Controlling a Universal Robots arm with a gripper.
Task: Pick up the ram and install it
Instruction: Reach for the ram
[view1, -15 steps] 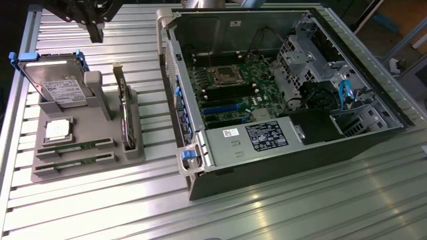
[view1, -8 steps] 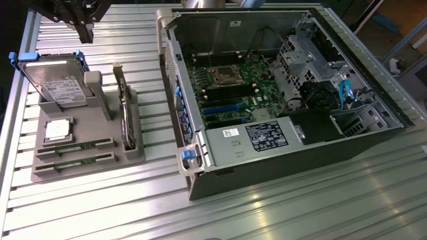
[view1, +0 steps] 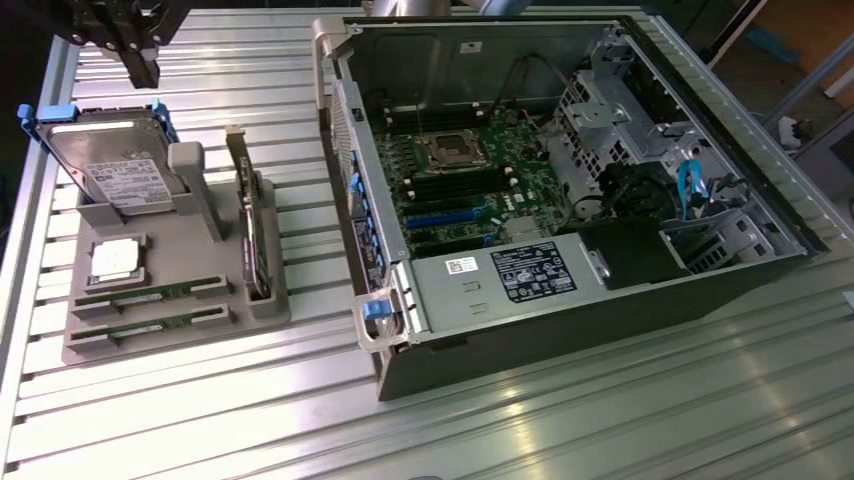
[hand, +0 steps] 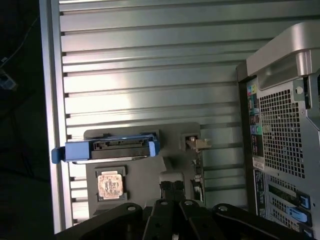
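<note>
Gripper (view1: 142, 70) hangs above the table's far corner, fingers pinched together, nothing in them. The ram (view1: 144, 294) lies slotted in the grey holder (view1: 214, 318) beside the processor chip (view1: 116, 258), with its twin (view1: 134, 331) alongside.

- Gripper (view1: 142, 78): above the tabletop (view1: 561, 430) corner at the exterior view's left, beyond the holder (view1: 180, 342). Its upper body is cut off by the picture's top edge.
- Ram (view1: 154, 294) and twin (view1: 147, 328): both ends of each sit under the holder's clips. Chips too small to count.
- Hard drive (view1: 118, 180) label and power supply (view1: 534, 272) label: print illegible.
- Computer case (hand: 280, 130): cut off by the wrist picture's edge.
- Holder, wrist view: one end is hidden behind the gripper body.
</note>
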